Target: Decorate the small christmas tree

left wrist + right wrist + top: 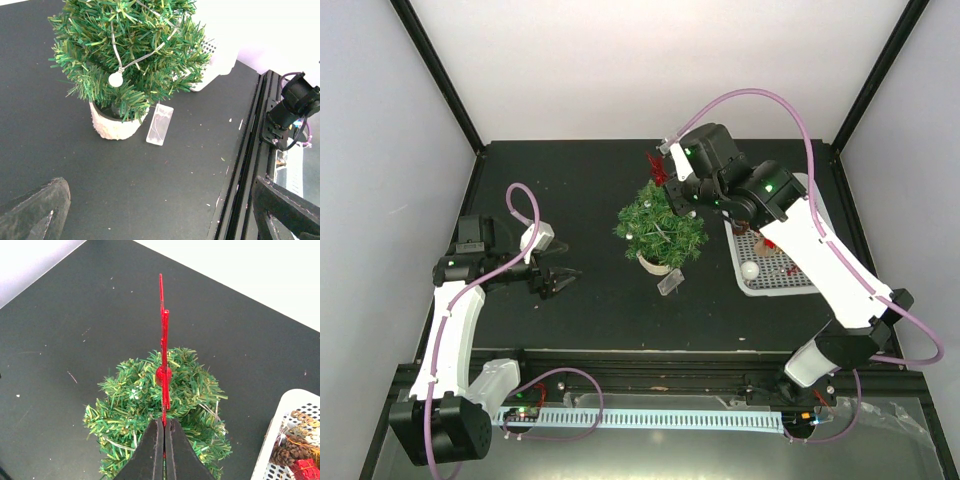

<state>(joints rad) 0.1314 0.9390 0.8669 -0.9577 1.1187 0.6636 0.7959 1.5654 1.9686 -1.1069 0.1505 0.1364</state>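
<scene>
- The small christmas tree (662, 228) stands upright in its white pot (114, 125) on the black table (570, 190), right under the right gripper (164, 421) and partly hidden by its fingers in the wrist view.
- A thin cord with one round white bulb (116, 79) runs through the branches.
- A pale clear tag (160, 124) lies flat on the table, just beside the pot.
- The right gripper is clenched on a flat red ornament (163, 340), pinching its lower edge. The piece sticks straight out beyond the fingertips, edge-on to the wrist camera, above the tree's crown.
- A white mesh basket (280, 410) sits to that gripper's right, near the tree. It holds pine cones (285, 452) and a white ball (750, 270).
- The left gripper (563, 279) hangs low over bare table with its jaws spread wide and nothing between them.
- From the left gripper the tree stands ahead, well apart.
</scene>
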